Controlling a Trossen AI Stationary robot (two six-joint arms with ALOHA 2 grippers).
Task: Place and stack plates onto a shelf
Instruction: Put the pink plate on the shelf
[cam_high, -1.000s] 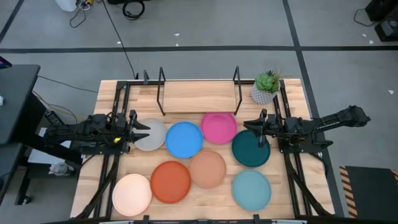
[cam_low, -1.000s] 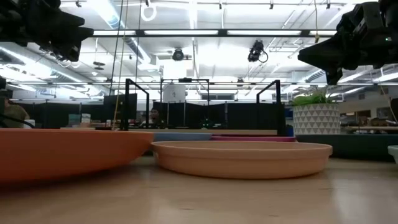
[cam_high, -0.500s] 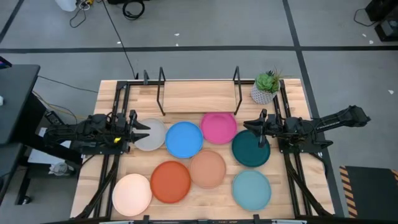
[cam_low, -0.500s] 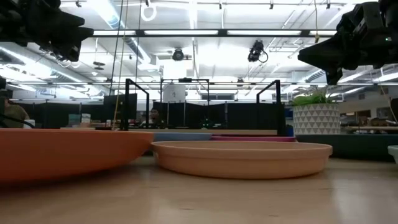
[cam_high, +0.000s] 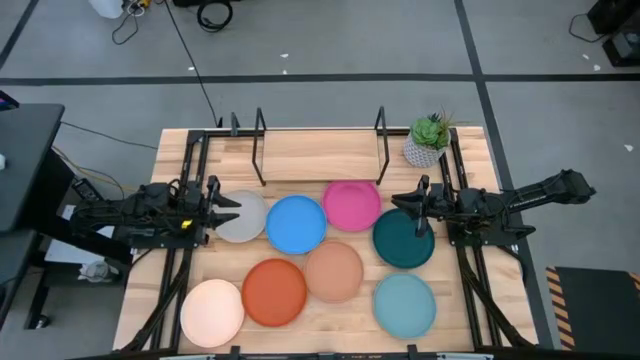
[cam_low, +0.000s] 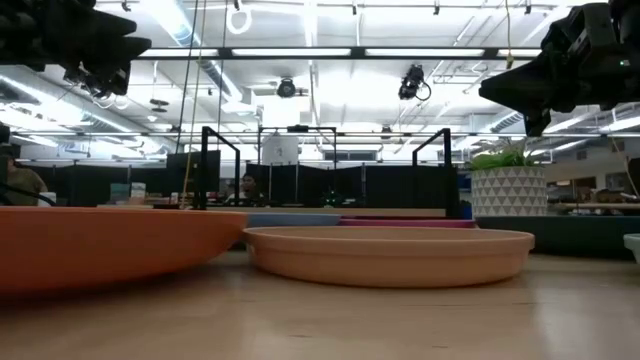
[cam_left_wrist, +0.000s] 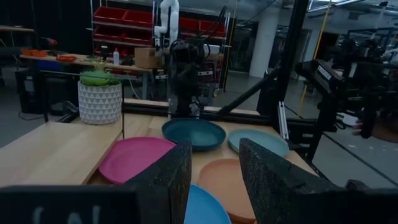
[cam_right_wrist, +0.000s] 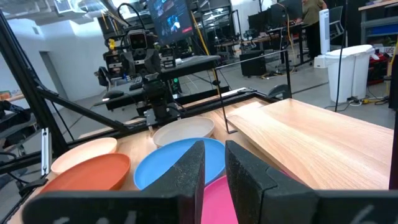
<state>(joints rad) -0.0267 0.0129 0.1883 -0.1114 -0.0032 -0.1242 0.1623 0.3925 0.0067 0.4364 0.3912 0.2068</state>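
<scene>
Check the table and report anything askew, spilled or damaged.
Nothing stands out. All eight round plates lie flat and upright on the wooden tabletop, none yet on the light-wood shelf. The small potted green plant stands upright at the far right corner. No spills show.

Eight round plates lie on the table (cam_high: 300, 150), one in each colour: grey-white (cam_high: 243, 216), blue (cam_high: 296, 224), pink (cam_high: 352, 205), dark teal (cam_high: 402, 240), orange (cam_high: 274, 292), tan (cam_high: 334, 271), light teal (cam_high: 404, 304) and cream (cam_high: 211, 312). One shelf (cam_high: 320, 155) stands along the far edge. One potted plant (cam_high: 427, 141) sits at far right. Two robot arms flank the table.
</scene>
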